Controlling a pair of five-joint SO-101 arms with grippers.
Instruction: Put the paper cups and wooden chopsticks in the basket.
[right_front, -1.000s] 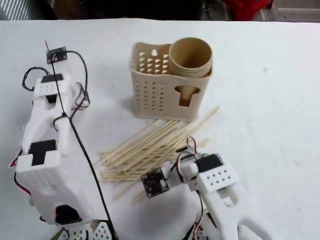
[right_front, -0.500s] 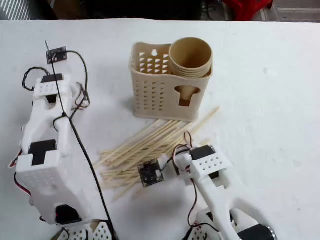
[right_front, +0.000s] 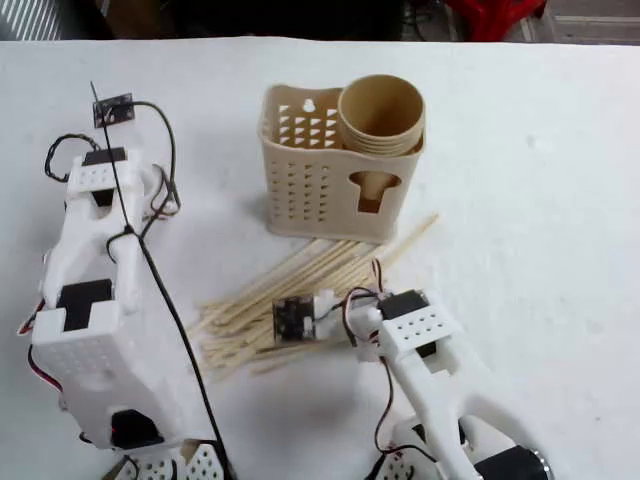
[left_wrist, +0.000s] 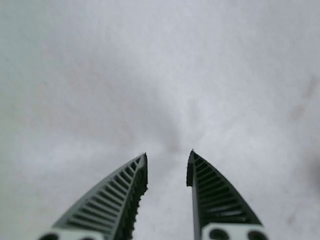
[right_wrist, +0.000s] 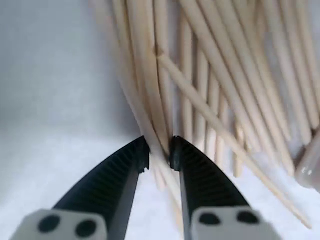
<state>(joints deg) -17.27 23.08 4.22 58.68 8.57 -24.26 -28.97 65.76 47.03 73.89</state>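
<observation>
A tan perforated basket (right_front: 320, 190) stands at the table's middle back, with a stack of paper cups (right_front: 381, 112) upright in its right end. In front of it a loose pile of wooden chopsticks (right_front: 300, 285) lies slanted on the white table. My right arm (right_front: 420, 335) sits at the pile's near edge. In the right wrist view my right gripper (right_wrist: 159, 150) is closed down to a narrow gap around one or two chopsticks (right_wrist: 210, 75) at the edge of the pile. My left gripper (left_wrist: 167, 157) hangs open over bare table, holding nothing.
The left arm (right_front: 90, 260) stretches along the table's left side, with a black cable (right_front: 150, 260) running beside it. White table surface lies to the right of the basket and behind it.
My right arm has swung left and forward over the near edge of the chopstick pile. A few sticks under it have shifted. The left arm, basket and cups have stayed still.
</observation>
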